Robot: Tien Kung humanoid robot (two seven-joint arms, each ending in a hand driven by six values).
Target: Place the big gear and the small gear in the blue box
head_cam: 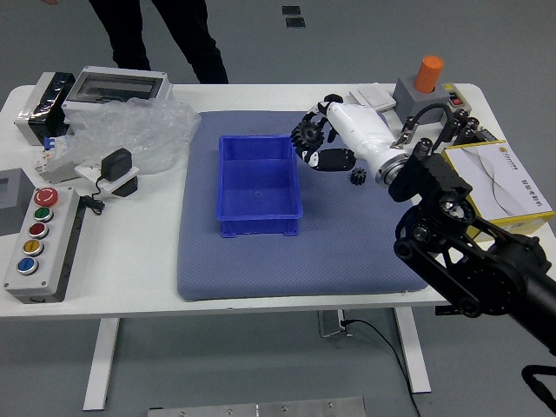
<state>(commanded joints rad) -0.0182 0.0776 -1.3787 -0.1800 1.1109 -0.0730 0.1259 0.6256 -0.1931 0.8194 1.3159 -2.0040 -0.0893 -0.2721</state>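
- Big gear point(307, 135) is up in the right hand point(354, 130), its dark toothed edge showing by the blue box's point(259, 215) far right corner.
- Fingers bent round it, pinching from the gear's right side; the exact contact is partly hidden.
- Gear overlaps the box's rim in this view, and its height over that rim I cannot tell.
- Box sits upright on the blue-grey mat point(234, 269), its inner floor in view, with a strip of mat between it and the mat's left edge, and a wider stretch towards the near edge.
- Small gear point(358, 176) lies on the mat, right of the box and well apart from it, close to the hand's near side.
- Right arm point(452, 208) slants in from the right, crossing the mat's right edge and, in view, part of the yellow-edged tray point(508, 184).
- White tabletop point(130, 261) runs on past the mat to the left, towards the button panel point(43, 248).
- Person point(130, 35) at the far side, dark-clad legs near the tabletop's edge.
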